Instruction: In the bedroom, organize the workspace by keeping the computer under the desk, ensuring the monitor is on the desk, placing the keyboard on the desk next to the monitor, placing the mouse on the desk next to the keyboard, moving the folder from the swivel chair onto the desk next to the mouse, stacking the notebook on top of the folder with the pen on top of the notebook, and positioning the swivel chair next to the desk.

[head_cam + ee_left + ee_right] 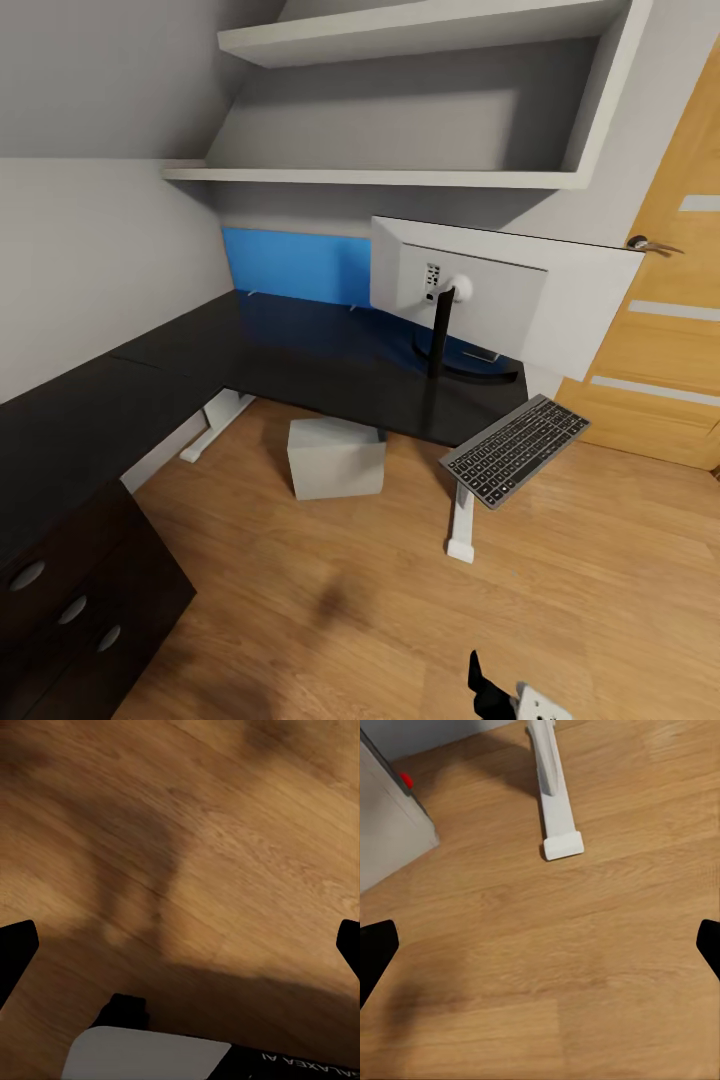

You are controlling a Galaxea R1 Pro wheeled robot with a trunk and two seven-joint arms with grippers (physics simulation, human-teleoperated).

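Nearest me, both wrist cameras look down at bare wood floor [330, 600]. My left gripper [180, 945] has its jaws wide, the black fingertips [15, 949] at opposite edges of the picture with only boards and soft shadows between them. My right gripper [540, 945] is spread just as wide and holds nothing; past it I see a white desk foot [556, 817] lying on the floor and the corner of the grey computer [386, 832] with a small red spot on it.

From the head camera, a black drawer unit [80, 590] with round knobs sits close on my left. Farther on, the computer [335, 457] stands on the floor, partly under the desk [250, 350]. The keyboard [515, 449] lies at the desk's near right corner, hanging well over the edge. Behind it the monitor [500, 290] stands on the desk with its white back to me. The blue panel [290, 265] runs along the far edge, with white shelves [400, 175] above and a wooden door [670, 330] to the right.
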